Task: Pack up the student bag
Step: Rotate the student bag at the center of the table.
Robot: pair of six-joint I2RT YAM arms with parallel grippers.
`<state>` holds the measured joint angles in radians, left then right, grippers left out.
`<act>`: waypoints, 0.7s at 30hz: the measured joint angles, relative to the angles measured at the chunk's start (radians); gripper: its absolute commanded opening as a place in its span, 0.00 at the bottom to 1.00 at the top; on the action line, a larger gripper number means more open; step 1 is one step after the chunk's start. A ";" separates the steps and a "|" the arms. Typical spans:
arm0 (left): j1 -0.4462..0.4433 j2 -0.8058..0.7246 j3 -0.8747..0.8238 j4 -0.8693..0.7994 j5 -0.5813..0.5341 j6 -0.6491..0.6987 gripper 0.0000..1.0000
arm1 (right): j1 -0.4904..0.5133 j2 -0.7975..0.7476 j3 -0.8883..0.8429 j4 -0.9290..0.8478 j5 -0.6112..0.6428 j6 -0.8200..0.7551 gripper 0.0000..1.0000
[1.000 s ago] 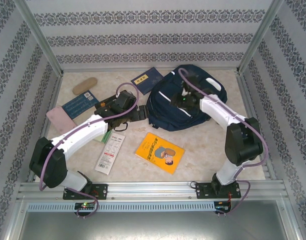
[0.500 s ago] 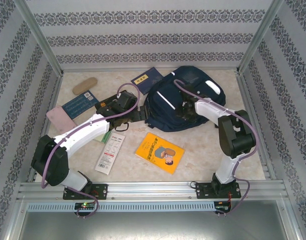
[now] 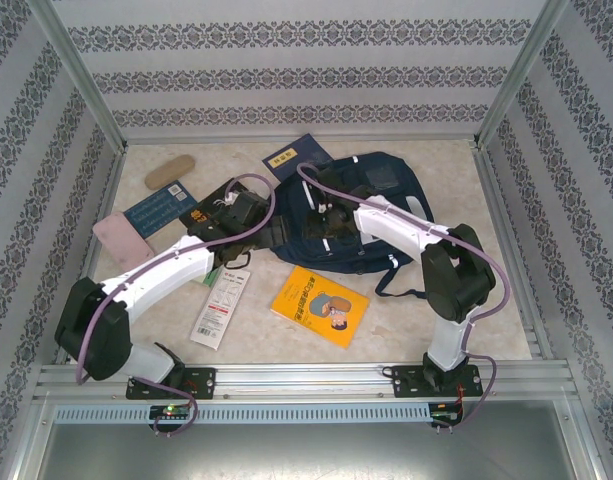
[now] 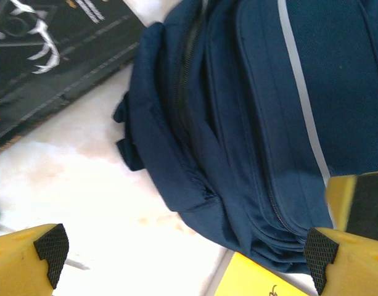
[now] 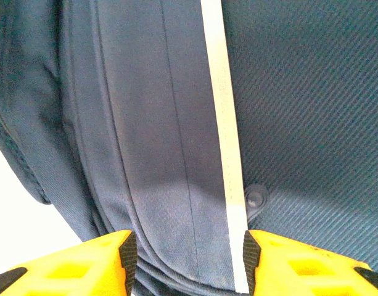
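Note:
The student bag [image 3: 371, 215] is a navy backpack lying mid-table, with a white stripe [image 5: 222, 123] down its front. My right gripper [image 3: 326, 216] hangs over the bag's left part. In the right wrist view it [image 5: 189, 256] is open, with bag fabric and the stripe showing between the pads. My left gripper [image 3: 269, 230] is at the bag's left edge. In the left wrist view it [image 4: 184, 250] is wide open above bare table, the bag [image 4: 238, 123] just ahead of it with its zip running along the side.
A yellow book [image 3: 319, 305] lies in front of the bag, a white leaflet [image 3: 222, 305] to its left. A navy booklet [image 3: 291, 157], tan case [image 3: 170, 170], blue book [image 3: 161, 208] and pink pad [image 3: 121, 240] sit at the back left. Bag straps [image 3: 398, 272] trail right.
The right arm swung left and the bag slid and turned left with it, its straps now trailing out on the right. The left gripper shifted slightly.

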<state>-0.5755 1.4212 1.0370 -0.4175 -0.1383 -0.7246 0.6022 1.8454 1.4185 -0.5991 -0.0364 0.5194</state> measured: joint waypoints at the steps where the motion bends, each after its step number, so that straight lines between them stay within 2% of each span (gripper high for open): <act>1: 0.005 -0.014 -0.003 -0.009 -0.015 -0.011 0.99 | 0.000 0.004 0.020 -0.009 0.007 -0.018 0.52; 10: 0.101 -0.080 -0.027 -0.073 -0.064 -0.051 1.00 | 0.054 0.197 0.261 -0.043 0.093 -0.183 0.54; 14: 0.150 -0.079 -0.027 -0.092 -0.038 -0.047 0.99 | 0.071 0.291 0.322 -0.076 0.127 -0.213 0.53; 19: 0.193 -0.079 -0.026 -0.109 0.011 -0.014 1.00 | 0.073 0.364 0.375 -0.123 0.171 -0.231 0.45; 21: 0.204 -0.071 -0.019 -0.116 0.049 0.003 1.00 | 0.075 0.378 0.405 -0.150 0.185 -0.231 0.46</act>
<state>-0.3714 1.3502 1.0180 -0.5339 -0.0895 -0.7219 0.6769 2.2238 1.8236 -0.7486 0.1490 0.2886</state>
